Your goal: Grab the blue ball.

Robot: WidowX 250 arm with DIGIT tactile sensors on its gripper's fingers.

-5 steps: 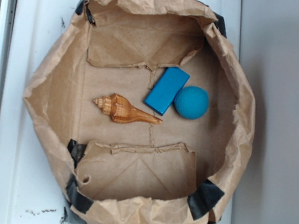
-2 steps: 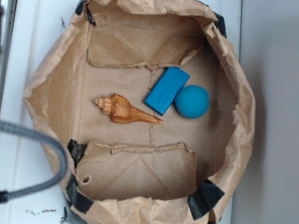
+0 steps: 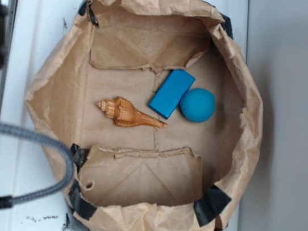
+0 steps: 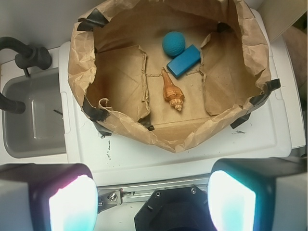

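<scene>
- My gripper is high and well back from the bag, fingers wide apart, nothing between them.
- The ball lies on the bag's floor at the far side, about 12 o'clock from me in the wrist view, a touch right of centre.
- The block sits just beside it at its 5 o'clock, apparently touching; the shell lies nearer me.
- As I judge it, I must go forward over the rim, past the shell, then descend on the ball's far-left side, clear of the block.
</scene>
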